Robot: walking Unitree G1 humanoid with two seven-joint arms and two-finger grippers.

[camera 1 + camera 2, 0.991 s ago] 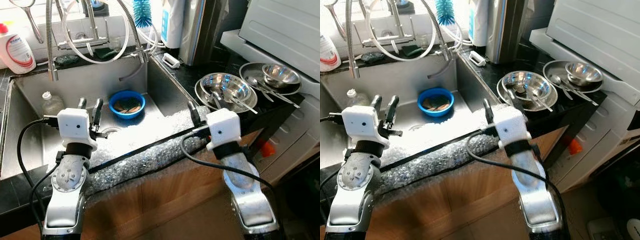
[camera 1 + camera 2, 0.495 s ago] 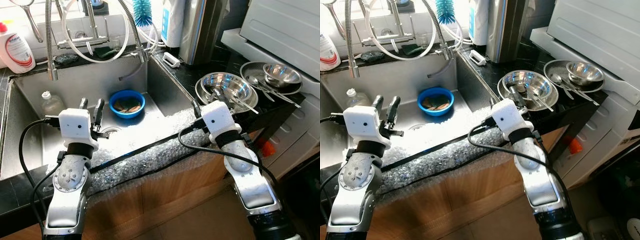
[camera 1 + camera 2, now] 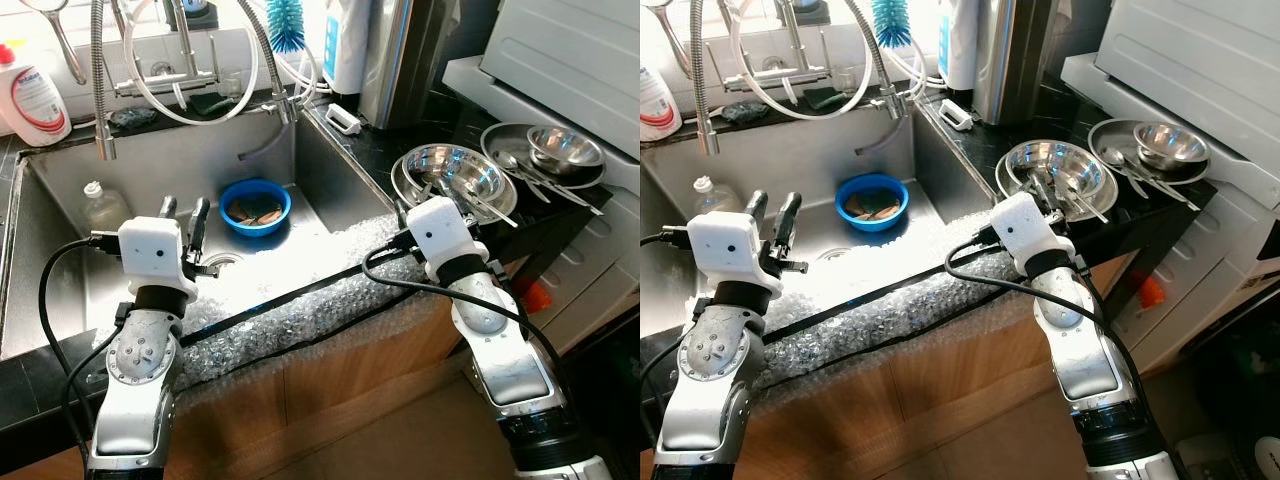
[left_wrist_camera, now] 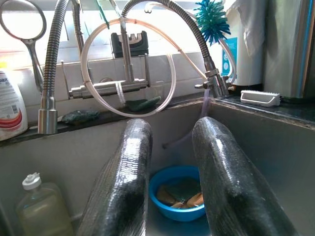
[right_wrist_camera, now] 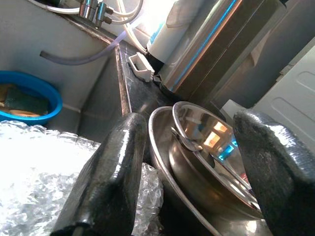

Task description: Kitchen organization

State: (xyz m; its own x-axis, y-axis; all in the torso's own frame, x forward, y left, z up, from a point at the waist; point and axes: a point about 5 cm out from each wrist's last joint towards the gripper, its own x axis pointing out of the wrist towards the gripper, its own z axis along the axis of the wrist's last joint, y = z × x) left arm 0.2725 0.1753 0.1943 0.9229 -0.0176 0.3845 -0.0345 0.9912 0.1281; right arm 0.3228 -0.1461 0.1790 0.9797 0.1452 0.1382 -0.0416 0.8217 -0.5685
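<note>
So the left gripper (image 3: 183, 208) is hanging over the near part of the steel sink (image 3: 60, 180), fingers (image 4: 125, 177) apart with a narrow gap and nothing between them. Straight past its tips sits a blue bowl (image 3: 254, 206) on the sink floor with some brownish bits in it, and off to the gripper's left there's a small clear bottle (image 3: 103, 207) against the sink wall. Bubble wrap (image 3: 300, 310) is draped along the sink's front edge under both arms. The right gripper (image 5: 197, 162) is up at the counter just right of the sink, fingers spread wide, empty, pointing at the stacked steel bowls (image 3: 452, 178) with spoons (image 3: 1077, 201) in them, right in front of its tips. Further right beyond that is a steel plate (image 3: 500, 145) carrying a smaller bowl (image 3: 566, 149). At the back: faucet (image 3: 101, 90), blue bottle brush (image 3: 284, 24), soap bottle (image 3: 32, 100).
</note>
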